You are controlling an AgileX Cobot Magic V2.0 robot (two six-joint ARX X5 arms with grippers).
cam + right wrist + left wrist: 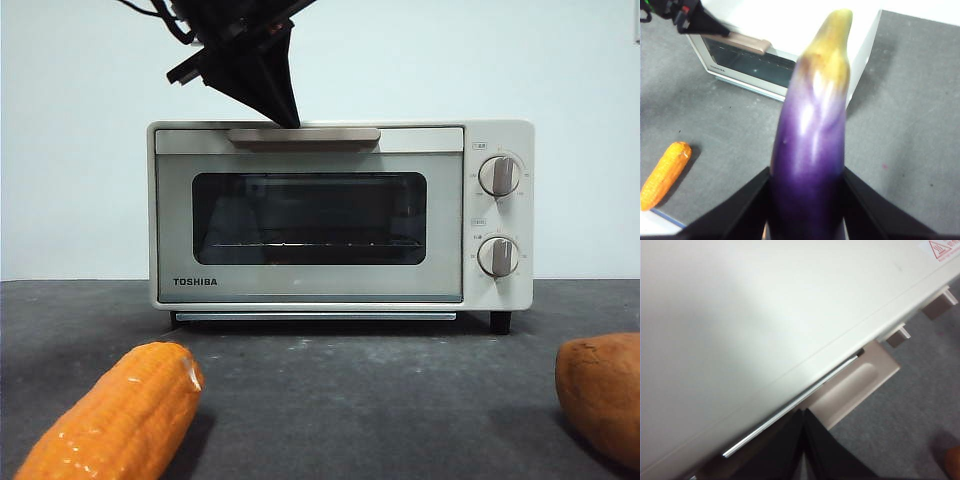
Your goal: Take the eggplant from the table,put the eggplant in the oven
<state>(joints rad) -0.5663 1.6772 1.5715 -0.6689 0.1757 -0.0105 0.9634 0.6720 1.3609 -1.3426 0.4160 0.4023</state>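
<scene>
A plain, pale bluish-white wall point(80, 180) stands evenly lit behind, bare of furniture or windows.

The eggplant point(812, 155) is absent from the front view, where frame edges crop corn cob point(115, 415) and sweet potato point(603, 395).

Left gripper point(804, 412) fingers together at oven point(750, 315) top edge; beige handle point(855, 385) beside

one oven point(340, 215), one eggplant point(812, 145), one corn cob point(115, 415), one sweet potato point(603, 395)
</scene>
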